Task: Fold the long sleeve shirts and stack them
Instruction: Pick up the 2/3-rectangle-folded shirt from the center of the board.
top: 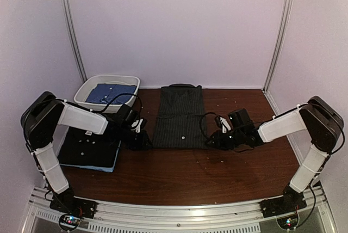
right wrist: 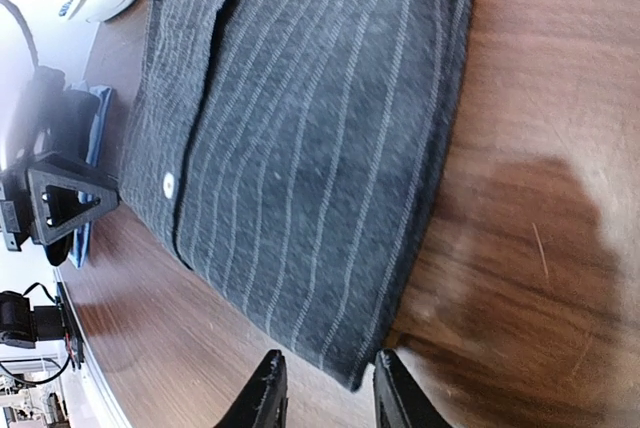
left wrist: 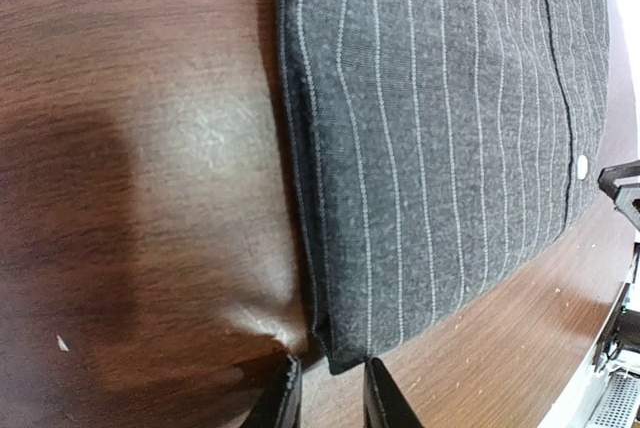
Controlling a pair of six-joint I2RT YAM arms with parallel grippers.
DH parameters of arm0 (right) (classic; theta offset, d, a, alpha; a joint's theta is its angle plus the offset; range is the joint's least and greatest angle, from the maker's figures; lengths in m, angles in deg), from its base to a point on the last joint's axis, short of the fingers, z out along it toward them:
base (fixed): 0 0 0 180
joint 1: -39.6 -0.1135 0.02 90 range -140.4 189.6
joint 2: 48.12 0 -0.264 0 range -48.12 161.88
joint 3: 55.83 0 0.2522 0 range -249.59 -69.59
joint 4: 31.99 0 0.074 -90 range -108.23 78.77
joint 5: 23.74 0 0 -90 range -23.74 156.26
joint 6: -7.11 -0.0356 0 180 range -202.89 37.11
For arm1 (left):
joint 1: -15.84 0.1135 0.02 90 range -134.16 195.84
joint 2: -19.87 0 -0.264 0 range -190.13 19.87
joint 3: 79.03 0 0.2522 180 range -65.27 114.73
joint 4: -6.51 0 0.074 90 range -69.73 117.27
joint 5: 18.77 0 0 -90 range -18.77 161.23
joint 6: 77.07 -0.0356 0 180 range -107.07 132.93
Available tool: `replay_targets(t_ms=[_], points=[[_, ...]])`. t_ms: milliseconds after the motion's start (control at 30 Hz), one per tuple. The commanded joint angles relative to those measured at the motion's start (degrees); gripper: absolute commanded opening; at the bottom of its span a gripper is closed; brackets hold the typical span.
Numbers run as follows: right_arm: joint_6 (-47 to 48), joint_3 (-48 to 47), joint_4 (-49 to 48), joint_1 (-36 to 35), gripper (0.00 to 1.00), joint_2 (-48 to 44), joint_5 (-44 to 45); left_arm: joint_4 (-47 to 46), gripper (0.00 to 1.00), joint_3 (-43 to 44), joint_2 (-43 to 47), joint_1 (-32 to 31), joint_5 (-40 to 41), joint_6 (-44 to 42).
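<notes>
Pale lilac walls (top: 179,26) enclose a dark wooden table (top: 217,173), where the charcoal pinstriped shirt (top: 178,118) lies folded flat at centre. The left gripper (left wrist: 332,378) stands narrowly parted, the shirt's near left corner just inside its tips, unpinched. The right gripper (right wrist: 328,368), likewise narrowly parted, straddles the near right corner. A black shirt (top: 89,146) rests at the table's left.

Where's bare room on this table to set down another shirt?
Free: the wood strip between the charcoal pinstriped folded shirt and the arm bases, and the back right corner. Crowded: the left, with white plastic tub and black shirt stack.
</notes>
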Motion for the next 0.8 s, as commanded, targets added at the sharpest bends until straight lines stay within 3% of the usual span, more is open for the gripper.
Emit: replay_targets(t_ms=[0,767], points=[[-1.01,3.09,-0.61,-0.21,0.32,-2.05,1.25,0.09,0.24,-1.43,0.76,0.08,-0.07,0.79],[-4.92,5.23,-7.99,-1.78,0.31,2.00,-0.21,-3.45,0.20,-0.46,-2.69,-0.35,-2.08,2.88]])
